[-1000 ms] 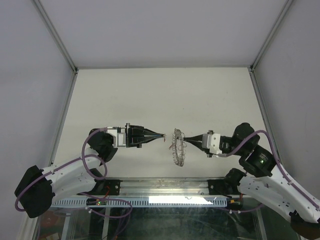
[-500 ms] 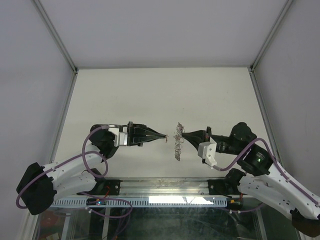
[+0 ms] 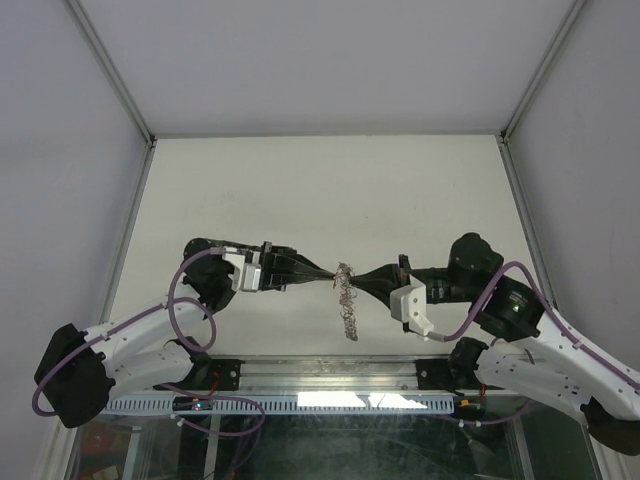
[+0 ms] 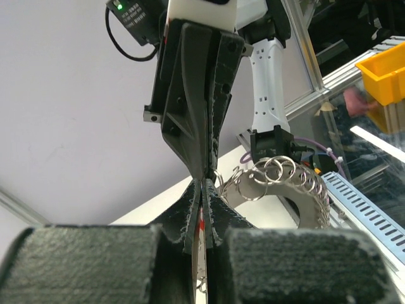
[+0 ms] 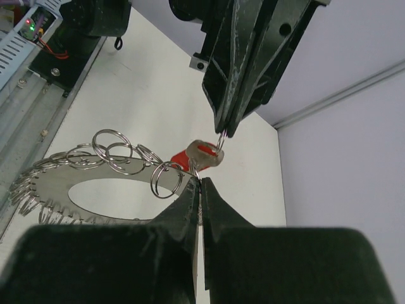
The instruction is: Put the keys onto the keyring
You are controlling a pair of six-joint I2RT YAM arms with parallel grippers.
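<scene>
The keys, a red one and a silver one with a slotted head on a small split ring, hang from my left gripper (image 3: pixel 331 282), which is shut on that ring. In the left wrist view only a red sliver (image 4: pixel 200 223) shows between the left gripper's (image 4: pixel 204 183) closed fingers. The keyring (image 3: pixel 347 303), a large flat metal ring (image 5: pixel 95 183) strung with many small silver rings, hangs off the table from my right gripper (image 3: pixel 354 283). The right gripper (image 5: pixel 202 181) is shut on its edge. The two tips nearly touch, and the keys rest against the keyring (image 4: pixel 278 183).
Both arms meet above the near middle of the white table (image 3: pixel 320 190). A metal rail (image 3: pixel 330 375) runs along the near edge. Grey walls and frame posts (image 3: pixel 110 70) enclose the table. A yellow bin (image 4: pixel 386 69) sits beyond the table in the left wrist view.
The right arm has rolled its wrist and moved left, turning the keyring edge-on and bringing it to the left gripper. The left gripper has edged right with the keys. Both stayed shut.
</scene>
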